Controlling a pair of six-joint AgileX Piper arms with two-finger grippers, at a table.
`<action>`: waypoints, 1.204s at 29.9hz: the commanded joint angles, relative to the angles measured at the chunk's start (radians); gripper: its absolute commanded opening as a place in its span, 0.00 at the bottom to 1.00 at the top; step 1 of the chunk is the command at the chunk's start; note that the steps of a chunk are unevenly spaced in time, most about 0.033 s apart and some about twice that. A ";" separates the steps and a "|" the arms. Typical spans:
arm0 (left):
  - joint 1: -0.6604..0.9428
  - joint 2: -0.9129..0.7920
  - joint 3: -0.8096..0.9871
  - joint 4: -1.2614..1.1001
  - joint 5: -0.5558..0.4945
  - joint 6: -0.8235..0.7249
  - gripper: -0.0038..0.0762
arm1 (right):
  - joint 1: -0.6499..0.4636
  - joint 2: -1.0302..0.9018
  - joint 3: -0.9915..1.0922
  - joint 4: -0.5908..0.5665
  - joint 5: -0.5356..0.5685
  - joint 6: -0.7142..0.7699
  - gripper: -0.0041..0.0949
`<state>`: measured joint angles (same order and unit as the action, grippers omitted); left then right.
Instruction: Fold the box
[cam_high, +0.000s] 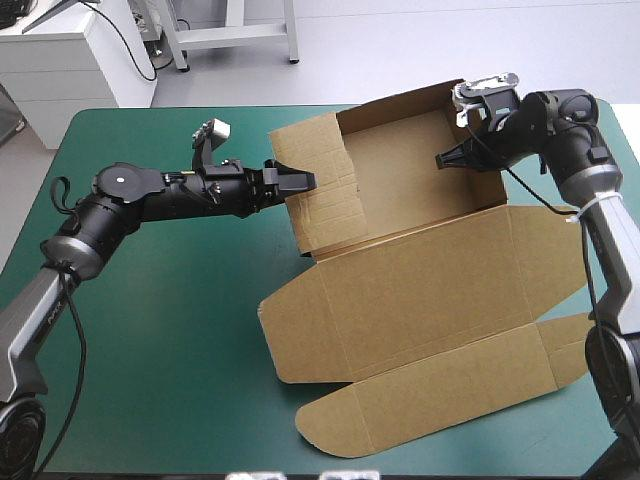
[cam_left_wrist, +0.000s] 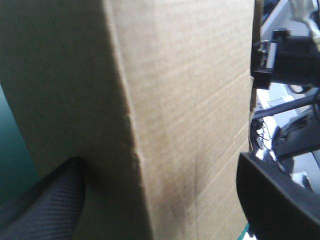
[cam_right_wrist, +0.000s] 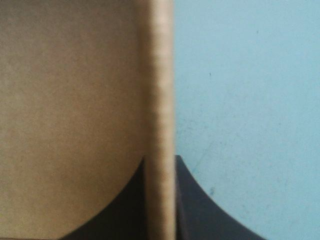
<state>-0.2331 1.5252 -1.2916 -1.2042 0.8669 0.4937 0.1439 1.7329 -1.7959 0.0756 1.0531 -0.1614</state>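
- Brown board makes up the one box, which is found right of the middle of the teal-green counter, with its walls raised into an open tray and its lid laid flat toward the near edge.
- The step in hand is judged to be the forming and steadying of the tray's side walls; the lid is not yet raised.
- The left end effector is seen released: in the left wrist view its black fingers stand wide apart, with a corner of the left wall between them.
- The right end effector is clenched on the right wall, whose thin edge is pinched between the two fingers in the right wrist view.
- For the next move, it is judged that the side walls must be kept upright and their flaps tucked in. The grip on the right should be held firm while the left wall is pressed or clamped, so that the tray is not pulled askew.
- Whether the wall flaps are fully tucked cannot be told.
- Counted: one box, one lid, two end effectors, one counter.
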 joint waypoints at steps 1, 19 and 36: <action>-0.064 -0.052 -0.035 0.037 -0.110 -0.081 0.77 | 0.044 -0.051 -0.090 -0.050 -0.054 0.047 0.03; -0.260 -0.056 -0.173 0.968 -0.266 -0.918 0.77 | 0.231 -0.056 -0.304 -0.268 0.007 0.129 0.03; -0.521 -0.056 -0.210 1.666 -0.239 -1.644 0.67 | 0.316 -0.056 -0.306 -0.446 0.035 0.208 0.03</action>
<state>-0.7260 1.5118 -1.4612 0.3986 0.7141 -1.0968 0.4487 1.7289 -2.0701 -0.3747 1.1537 0.0327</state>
